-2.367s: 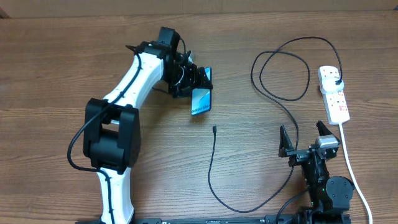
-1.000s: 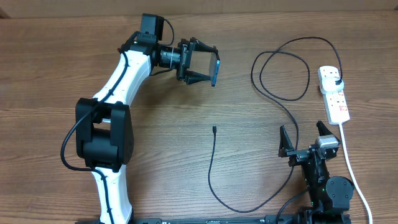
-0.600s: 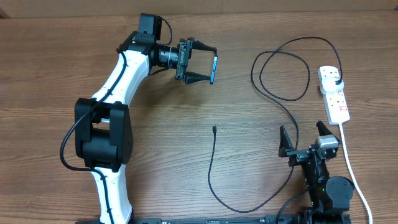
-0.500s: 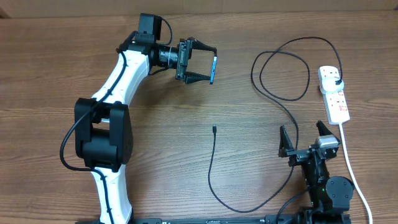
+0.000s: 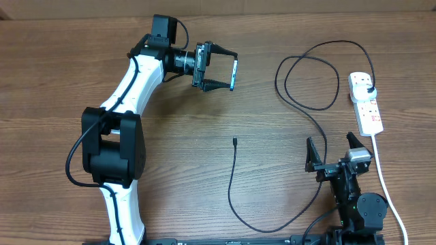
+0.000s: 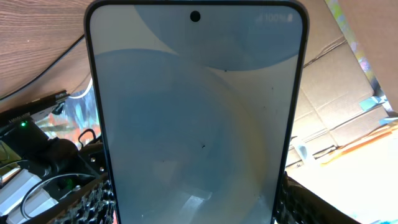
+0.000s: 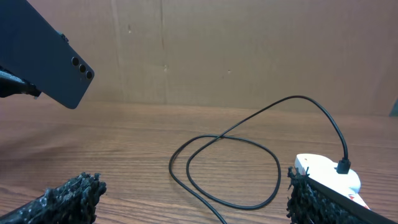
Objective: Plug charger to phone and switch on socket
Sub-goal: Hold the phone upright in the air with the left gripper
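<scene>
Close to the near edge of the table [image 5: 61,82], by the right corner, sits the right claw [image 5: 332,146]. Its two fingers are spread wide and nothing is between them.

A little way in from there lies the charger [image 5: 229,178], a thin black wire. It bends round near the near edge. Its small tip [image 5: 234,141] lies alone on the wood, about in the middle of the table, touching nothing. The other side of the wire goes past the right claw and makes a big loop farther back.

By the right edge lies the socket [image 5: 365,103], long and white with red marks. The charger's black plug [image 5: 368,90] sticks into its far end. A thick white cord [image 5: 383,180] runs from the socket back to the near edge.

Farthest away, near the far edge and a bit left of the middle, the left claw [image 5: 225,69] is up in the air. It squeezes the phone [image 5: 233,75] by its two long sides. The phone stands on its edge above the table. Its light blue screen faces the left claw's camera, and its dark back faces the right claw.
</scene>
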{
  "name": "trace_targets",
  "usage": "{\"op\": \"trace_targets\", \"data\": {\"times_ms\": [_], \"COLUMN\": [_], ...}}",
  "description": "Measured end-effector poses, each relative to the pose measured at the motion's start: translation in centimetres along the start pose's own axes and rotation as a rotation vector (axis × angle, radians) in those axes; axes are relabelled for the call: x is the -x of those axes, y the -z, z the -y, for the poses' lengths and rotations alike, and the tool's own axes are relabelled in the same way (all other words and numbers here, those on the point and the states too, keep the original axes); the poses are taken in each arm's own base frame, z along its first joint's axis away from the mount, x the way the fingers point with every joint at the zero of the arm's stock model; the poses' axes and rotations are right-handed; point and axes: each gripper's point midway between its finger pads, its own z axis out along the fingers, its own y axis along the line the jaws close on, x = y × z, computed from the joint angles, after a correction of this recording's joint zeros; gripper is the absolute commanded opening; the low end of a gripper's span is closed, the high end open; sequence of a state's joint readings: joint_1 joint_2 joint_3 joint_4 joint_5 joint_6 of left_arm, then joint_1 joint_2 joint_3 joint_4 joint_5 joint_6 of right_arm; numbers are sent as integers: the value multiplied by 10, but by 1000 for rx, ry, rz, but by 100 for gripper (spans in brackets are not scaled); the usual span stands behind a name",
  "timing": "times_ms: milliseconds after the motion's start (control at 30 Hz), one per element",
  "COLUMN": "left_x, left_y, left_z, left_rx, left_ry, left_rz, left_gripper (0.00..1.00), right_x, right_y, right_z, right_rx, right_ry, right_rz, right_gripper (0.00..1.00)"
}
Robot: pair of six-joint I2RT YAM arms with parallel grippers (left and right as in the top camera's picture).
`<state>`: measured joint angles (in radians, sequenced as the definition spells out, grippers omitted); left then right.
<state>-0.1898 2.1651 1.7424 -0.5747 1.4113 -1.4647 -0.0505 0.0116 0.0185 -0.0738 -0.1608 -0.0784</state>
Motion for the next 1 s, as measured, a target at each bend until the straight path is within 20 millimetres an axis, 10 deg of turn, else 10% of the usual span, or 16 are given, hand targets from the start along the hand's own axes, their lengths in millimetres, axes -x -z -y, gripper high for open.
{"op": "trace_targets", "data": {"times_ms": [1000], "left_x": [-3], "left_y": [0], "left_z": [0], "left_rx": [-2], "left_ry": [-1], "left_rz": [-17], "left_gripper": [4], "right_x": [0], "right_y": [0], "right_z": [0], "right_rx": [0], "right_ry": [0], "right_rz": [-1], "right_gripper": [100]}}
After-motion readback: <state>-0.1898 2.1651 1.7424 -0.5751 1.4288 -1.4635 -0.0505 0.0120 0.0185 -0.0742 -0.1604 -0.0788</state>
